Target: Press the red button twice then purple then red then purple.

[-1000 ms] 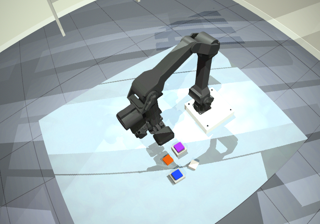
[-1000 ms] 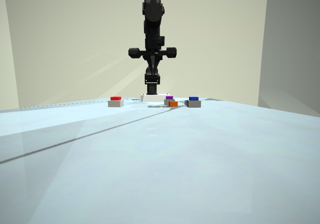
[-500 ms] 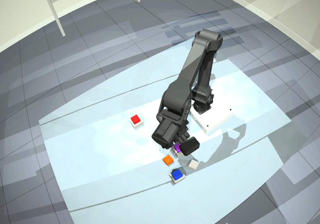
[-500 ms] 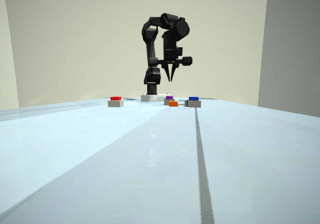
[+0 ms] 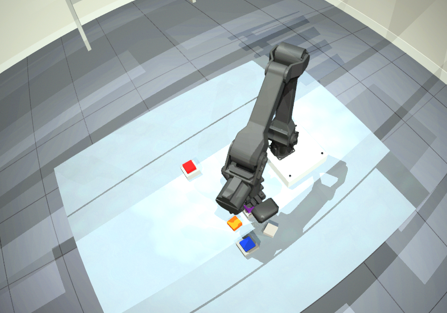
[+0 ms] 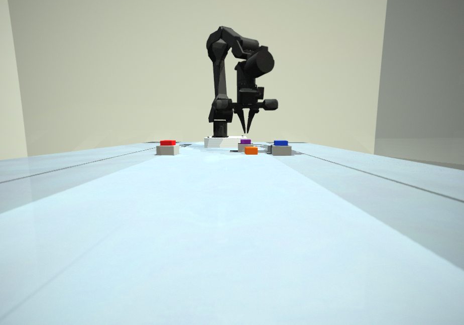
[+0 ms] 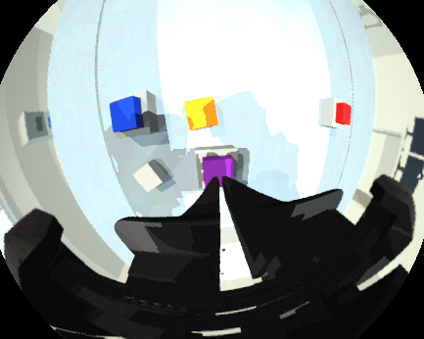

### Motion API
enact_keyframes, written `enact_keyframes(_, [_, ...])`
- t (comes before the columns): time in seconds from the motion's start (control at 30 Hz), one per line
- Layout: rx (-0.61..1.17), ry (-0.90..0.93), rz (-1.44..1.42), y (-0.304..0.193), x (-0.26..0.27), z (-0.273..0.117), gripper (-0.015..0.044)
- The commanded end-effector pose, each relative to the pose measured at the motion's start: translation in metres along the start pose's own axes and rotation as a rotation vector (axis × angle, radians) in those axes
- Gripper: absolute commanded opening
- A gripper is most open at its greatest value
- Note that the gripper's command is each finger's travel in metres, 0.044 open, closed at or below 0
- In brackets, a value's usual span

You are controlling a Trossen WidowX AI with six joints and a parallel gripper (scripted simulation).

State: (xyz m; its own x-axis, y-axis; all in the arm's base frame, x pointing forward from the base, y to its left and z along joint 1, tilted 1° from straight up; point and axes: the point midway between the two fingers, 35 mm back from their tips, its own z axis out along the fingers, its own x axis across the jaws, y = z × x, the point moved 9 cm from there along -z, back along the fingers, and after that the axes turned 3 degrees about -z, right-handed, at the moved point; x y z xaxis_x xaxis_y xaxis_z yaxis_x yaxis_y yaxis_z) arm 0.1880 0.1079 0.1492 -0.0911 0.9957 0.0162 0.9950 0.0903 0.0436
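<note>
The purple button is up on its grey base, partly hidden by the arm in the top view. My gripper is shut and empty. Its tips point down a little above the purple button, with a small gap showing in the exterior view. The tips are hidden in the top view. The red button is up on its base, well away from the gripper, at the left in the exterior view and at the right in the wrist view.
The blue button stands on its base near the purple one. An orange block lies close to the purple button. A whitish block lies on its other side.
</note>
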Motion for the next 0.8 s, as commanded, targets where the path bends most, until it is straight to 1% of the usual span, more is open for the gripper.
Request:
enact_keyframes(0.0, [0.012,-0.009,0.002,-0.001,0.000,0.010,0.0020])
enact_keyframes(0.37, [0.012,-0.009,0.002,-0.001,-0.001,0.028,0.0020])
enact_keyframes(0.77, [0.012,-0.009,0.002,-0.001,-0.001,0.029,0.0020])
